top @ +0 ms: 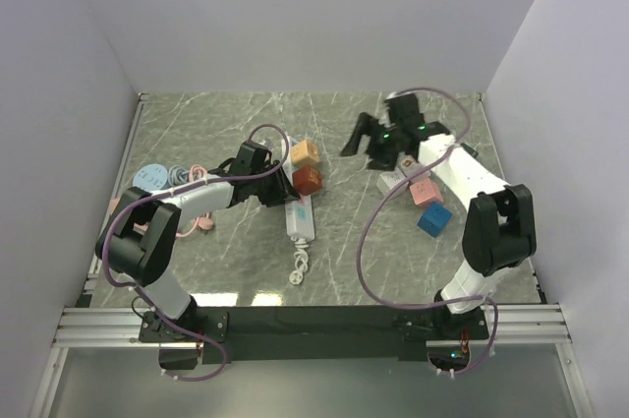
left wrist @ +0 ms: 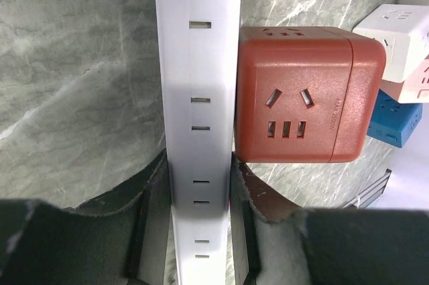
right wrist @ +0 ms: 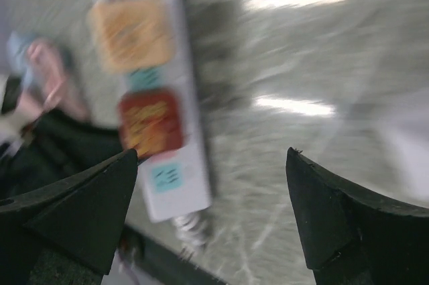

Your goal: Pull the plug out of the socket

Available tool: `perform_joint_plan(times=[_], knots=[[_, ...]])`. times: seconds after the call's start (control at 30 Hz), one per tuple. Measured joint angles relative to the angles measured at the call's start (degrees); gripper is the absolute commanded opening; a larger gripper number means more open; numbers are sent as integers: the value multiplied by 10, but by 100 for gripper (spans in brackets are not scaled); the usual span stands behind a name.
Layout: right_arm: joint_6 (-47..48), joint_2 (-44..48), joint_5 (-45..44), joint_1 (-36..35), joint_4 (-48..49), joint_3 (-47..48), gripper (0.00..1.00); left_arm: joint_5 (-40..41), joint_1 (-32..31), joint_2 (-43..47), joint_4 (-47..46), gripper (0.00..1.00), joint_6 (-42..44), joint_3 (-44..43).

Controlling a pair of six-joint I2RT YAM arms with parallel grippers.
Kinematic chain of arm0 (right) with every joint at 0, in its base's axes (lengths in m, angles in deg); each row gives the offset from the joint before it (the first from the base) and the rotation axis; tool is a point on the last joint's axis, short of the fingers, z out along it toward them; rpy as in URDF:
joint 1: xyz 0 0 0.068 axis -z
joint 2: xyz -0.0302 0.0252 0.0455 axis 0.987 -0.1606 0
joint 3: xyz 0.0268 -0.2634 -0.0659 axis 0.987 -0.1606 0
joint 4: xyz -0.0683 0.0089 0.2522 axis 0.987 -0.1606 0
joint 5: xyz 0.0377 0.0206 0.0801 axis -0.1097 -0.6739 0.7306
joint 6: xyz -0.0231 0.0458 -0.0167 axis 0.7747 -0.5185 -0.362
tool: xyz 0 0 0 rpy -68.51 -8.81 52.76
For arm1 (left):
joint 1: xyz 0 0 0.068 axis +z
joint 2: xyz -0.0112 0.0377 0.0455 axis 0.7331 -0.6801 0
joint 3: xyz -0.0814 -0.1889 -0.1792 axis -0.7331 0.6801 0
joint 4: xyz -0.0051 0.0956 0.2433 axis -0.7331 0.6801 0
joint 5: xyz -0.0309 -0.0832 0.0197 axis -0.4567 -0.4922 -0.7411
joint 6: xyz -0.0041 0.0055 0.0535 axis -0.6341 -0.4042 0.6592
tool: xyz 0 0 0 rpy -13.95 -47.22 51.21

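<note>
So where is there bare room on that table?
The marble table is bare along the back wall on the left, and in the middle between the white power strip and the blue cube. It is crowded around the red cube adaptor, and at the left edge by the pink cables.

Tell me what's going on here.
The left tool is clamped around the white power strip, bracing it. A red cube plug and an orange cube plug sit on the strip, neither pulled off yet. The right tool is open, off to the side and facing the strip, holding nothing.
</note>
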Motion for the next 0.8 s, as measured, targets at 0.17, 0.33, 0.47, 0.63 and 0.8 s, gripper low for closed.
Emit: perform_joint_plan(times=[0.17,0.33,0.47,0.63,0.8], knots=[[-16,-25,123,-79,91,-28,98,0,0,-1,9,1,1,-5],[-20,-89,173,-112,121,-1,98,0,0,-1,13,1,2,-7],[-18,-131,170,-128,117,30,99,0,0,-1,13,0,2,-7],[-9,-165,160,-143,105,56,99,0,0,-1,14,0,2,-7],[-9,-199,159,-162,103,75,97,0,0,-1,14,1,1,-7]])
